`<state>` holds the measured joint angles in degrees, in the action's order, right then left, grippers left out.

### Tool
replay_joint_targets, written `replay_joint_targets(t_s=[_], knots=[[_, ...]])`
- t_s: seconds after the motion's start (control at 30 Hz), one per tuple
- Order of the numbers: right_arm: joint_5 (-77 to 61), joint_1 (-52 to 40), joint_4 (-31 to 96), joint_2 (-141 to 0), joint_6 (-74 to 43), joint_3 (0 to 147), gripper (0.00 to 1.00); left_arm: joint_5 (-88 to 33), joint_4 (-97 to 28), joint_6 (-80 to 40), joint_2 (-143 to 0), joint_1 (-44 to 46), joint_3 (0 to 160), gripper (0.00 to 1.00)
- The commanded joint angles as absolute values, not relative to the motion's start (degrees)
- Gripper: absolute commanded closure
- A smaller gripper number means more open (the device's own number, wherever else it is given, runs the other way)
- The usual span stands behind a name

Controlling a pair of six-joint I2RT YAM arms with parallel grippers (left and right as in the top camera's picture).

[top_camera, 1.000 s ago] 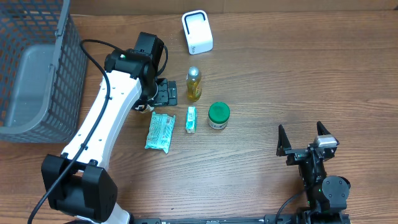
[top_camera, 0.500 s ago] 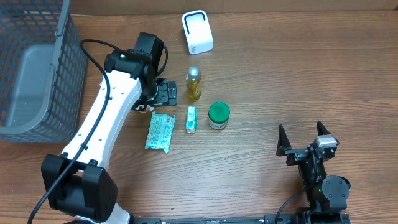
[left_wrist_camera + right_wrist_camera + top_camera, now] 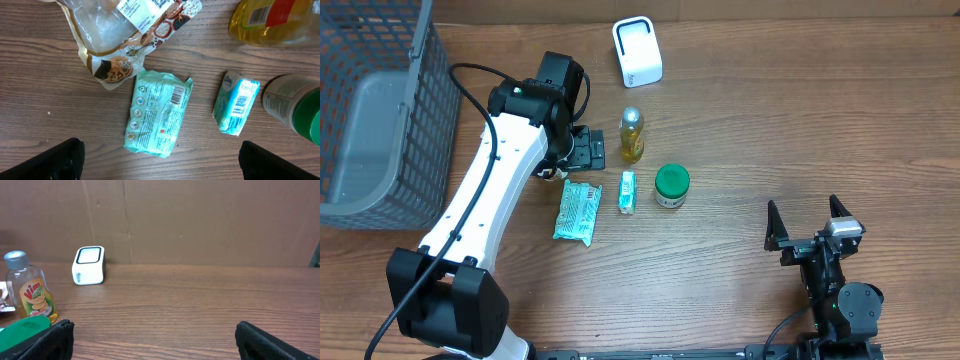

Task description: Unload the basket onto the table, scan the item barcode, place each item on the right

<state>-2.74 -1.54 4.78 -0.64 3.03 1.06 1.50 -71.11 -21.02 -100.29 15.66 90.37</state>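
Five items crowd beneath the left gripper (image 3: 161, 162), whose jaws stand wide apart and hold nothing; the right gripper (image 3: 804, 225) waits just as spread and empty, well apart from them. Directly below lies the green packet (image 3: 157, 117), barcode up, with the snack bag (image 3: 125, 35) just beside its top edge and the tissue pack (image 3: 236, 102) near; a descent could pinch the bag's corner too, or skid the flat packet rather than lift it; the scanner (image 3: 637, 50) stands beyond the bottle (image 3: 632, 135), which a careless carry might topple.
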Motion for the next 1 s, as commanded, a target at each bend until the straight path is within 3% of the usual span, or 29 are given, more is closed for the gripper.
replay_joint_targets(t_s=[0.0,0.57,0.97], knots=[[-2.61,-1.83,4.34,-0.38,3.07,0.45,0.0,0.82,-71.09,-21.39,-100.07,15.4,90.52,0.01],[-2.79,-1.78,1.65,-0.38,3.07,0.45,0.0,0.82,-71.09,-21.39,-100.07,15.4,90.52,0.01],[-11.79,-1.78,2.94,-0.38,3.09,5.8,0.0,0.82,-71.09,-21.41,-100.07,15.4,90.52,0.0]])
